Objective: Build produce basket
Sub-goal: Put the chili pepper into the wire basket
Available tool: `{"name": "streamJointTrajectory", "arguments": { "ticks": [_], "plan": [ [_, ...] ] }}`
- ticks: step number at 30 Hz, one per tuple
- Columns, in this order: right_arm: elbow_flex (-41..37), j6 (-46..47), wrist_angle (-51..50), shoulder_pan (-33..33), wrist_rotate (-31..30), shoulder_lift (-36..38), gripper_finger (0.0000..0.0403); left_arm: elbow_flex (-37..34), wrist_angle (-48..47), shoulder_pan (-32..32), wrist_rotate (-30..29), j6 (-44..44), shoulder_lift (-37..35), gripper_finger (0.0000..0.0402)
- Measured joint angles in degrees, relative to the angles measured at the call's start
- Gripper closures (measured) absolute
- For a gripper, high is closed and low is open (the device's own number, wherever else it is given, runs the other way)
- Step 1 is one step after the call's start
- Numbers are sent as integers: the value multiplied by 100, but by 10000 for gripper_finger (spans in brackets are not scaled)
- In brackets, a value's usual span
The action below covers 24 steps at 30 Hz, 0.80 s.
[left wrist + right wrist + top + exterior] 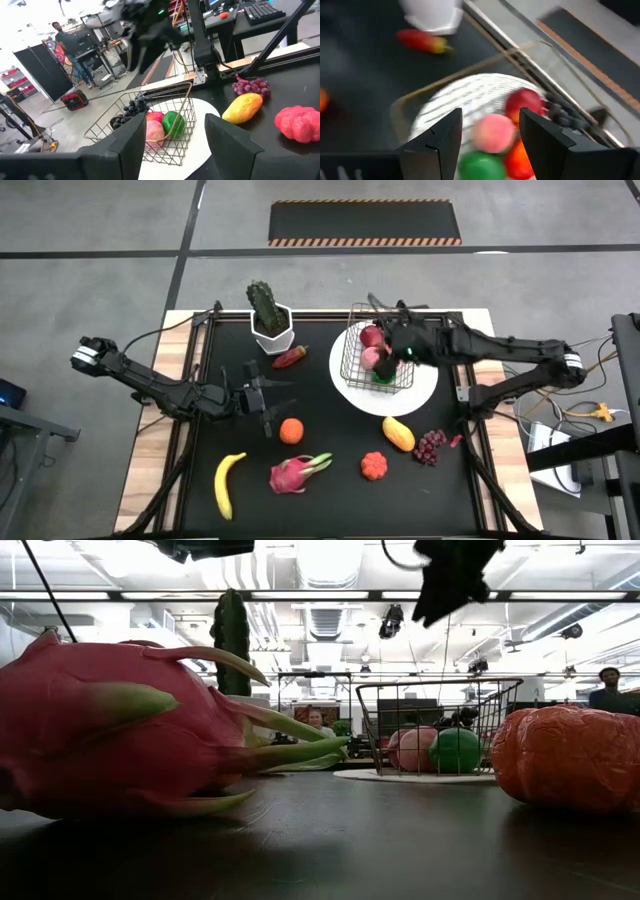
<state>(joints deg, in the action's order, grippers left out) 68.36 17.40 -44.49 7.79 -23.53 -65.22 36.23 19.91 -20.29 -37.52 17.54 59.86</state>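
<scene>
The wire basket stands on a round white plate at the back right. It holds a pink peach, a green lime, a red fruit and dark grapes. My right gripper hangs open and empty above the basket, seen high up in the low view. My left gripper is open and empty at mid table, just left of an orange. On the near mat lie a banana, dragon fruit, pumpkin, mango and purple grapes.
A green cactus in a white pot stands at the back, with a red chili beside it. Black frame rails run along the mat's left and right sides. A person stands in the room beyond the table.
</scene>
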Motion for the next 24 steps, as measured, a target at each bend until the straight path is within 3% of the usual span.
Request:
{"name": "streamJointTrajectory", "arguments": {
  "ticks": [9, 12, 17, 24],
  "plan": [
    [-133, 187, 583, -1114, -44, -236, 175, 0, 2, 4, -33, -46, 0, 217],
    [-133, -321, 1391, -1128, -33, -474, 151, 29, 161, 3, -171, 312, 4, 217],
    [220, -1551, 2125, -1027, 155, -1052, 129, 6, 1512, -83, -553, 1647, -94, 217],
    [1500, -2421, 1981, -731, 155, -2279, 133, -228, 1527, -130, -702, 1629, -454, 217]
  ]
}}
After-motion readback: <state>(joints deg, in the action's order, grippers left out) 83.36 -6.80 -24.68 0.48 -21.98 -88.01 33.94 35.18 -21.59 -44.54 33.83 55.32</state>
